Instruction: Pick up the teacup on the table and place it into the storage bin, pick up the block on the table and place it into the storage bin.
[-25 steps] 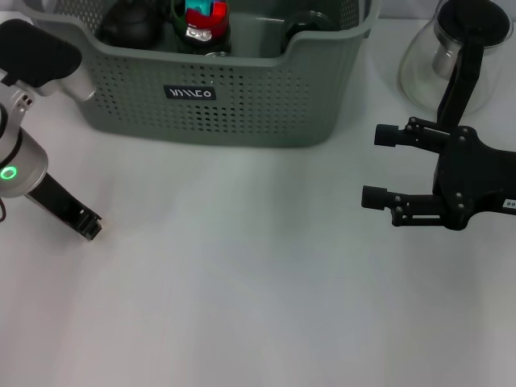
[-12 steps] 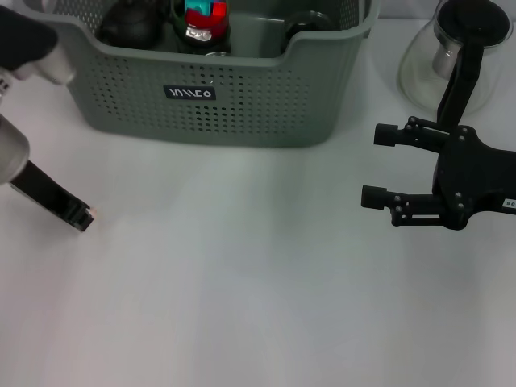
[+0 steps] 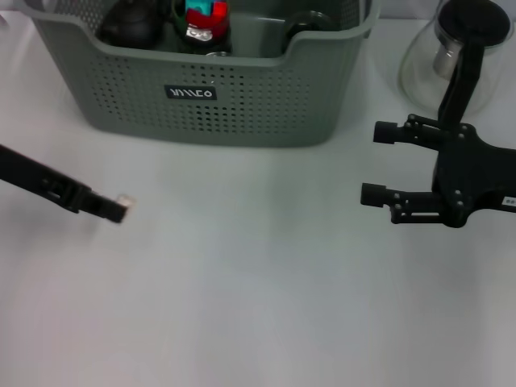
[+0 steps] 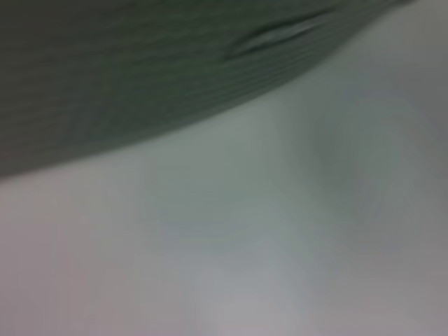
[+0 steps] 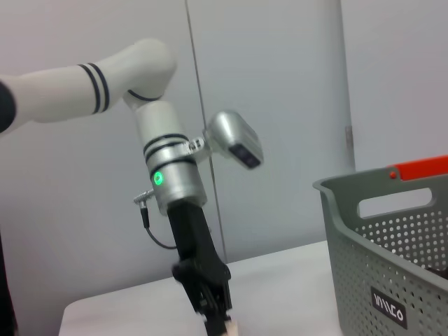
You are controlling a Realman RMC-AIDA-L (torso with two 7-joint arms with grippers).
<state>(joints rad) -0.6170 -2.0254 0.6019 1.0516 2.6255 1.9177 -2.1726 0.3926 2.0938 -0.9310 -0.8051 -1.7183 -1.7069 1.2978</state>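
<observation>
The grey-green storage bin (image 3: 242, 97) stands at the back of the table, and its corner shows in the right wrist view (image 5: 392, 273). Inside it lie dark rounded items (image 3: 129, 24), a dark cup-like shape (image 3: 310, 22) and a red-and-teal piece (image 3: 205, 14). I cannot tell which is the teacup or the block; neither lies on the table. My left gripper (image 3: 117, 210) hangs low over the table left of centre, in front of the bin, shut and holding nothing (image 5: 213, 308). My right gripper (image 3: 375, 164) is open at the right, empty.
A glass teapot (image 3: 455, 48) with a black handle stands at the back right, just behind my right gripper. The left wrist view shows only the blurred bin wall (image 4: 140, 70) above bare table (image 4: 245, 245).
My left arm has swung, carrying its gripper tip to the right and a little toward the bin; the arm's white body has left the head view. The right arm has stayed still.
</observation>
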